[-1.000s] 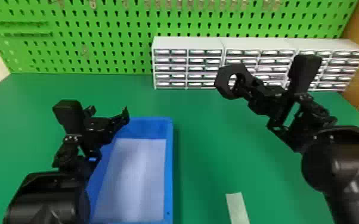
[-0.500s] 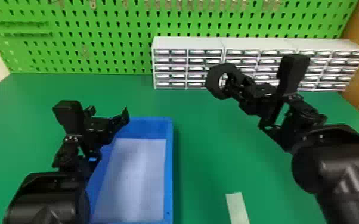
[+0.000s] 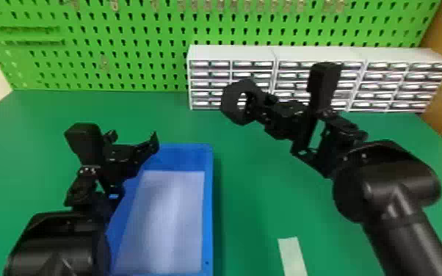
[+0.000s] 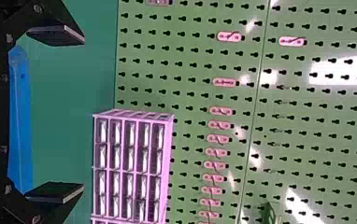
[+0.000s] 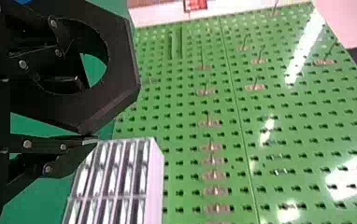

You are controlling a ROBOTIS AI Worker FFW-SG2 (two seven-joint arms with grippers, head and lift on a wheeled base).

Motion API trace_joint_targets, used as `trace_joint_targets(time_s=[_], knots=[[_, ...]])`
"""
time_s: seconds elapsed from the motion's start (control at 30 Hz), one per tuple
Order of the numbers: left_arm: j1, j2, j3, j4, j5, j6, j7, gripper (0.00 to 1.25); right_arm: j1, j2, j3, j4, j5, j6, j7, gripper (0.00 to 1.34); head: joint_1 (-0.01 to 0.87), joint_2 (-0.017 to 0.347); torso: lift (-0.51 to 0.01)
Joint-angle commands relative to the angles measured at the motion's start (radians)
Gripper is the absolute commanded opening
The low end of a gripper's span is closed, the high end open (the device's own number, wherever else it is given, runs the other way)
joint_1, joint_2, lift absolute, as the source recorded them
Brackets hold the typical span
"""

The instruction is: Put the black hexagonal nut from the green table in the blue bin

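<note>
The right end effector [image 3: 255, 104] is clamped on a black hexagonal nut [image 3: 230, 104], right of the blue rectangular bin [image 3: 208, 205]; the left end effector [image 3: 133, 138] is spread apart.

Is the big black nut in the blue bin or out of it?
Out of it. The black nut is in the fingers of the right gripper, up and to the right of the blue bin.

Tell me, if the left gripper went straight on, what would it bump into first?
Probably the green pegboard, though the left gripper could clip the drawer cabinet just to its right; depth is unclear.
</note>
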Motion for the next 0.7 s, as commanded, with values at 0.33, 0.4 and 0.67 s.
trace_joint_targets(time_s=[0.33, 0.4, 0.67], knots=[[-0.003, -0.003, 0.004, 0.0, -0.001, 0.0, 0.001, 1.08, -0.061, 0.027, 0.115, 0.066, -0.068, 0.056, 0.046, 0.37, 0.686, 0.051, -0.097], [-0.005, -0.003, 0.004, 0.0, -0.003, 0.0, 0.003, 1.08, -0.068, 0.024, 0.14, 0.081, -0.089, 0.062, 0.046, 0.37, 0.686, 0.051, -0.097], [-0.009, -0.003, 0.01, 0.0, -0.009, 0.0, 0.009, 1.08, -0.081, 0.018, 0.23, 0.116, -0.126, 0.065, 0.048, 0.37, 0.686, 0.051, -0.097]])
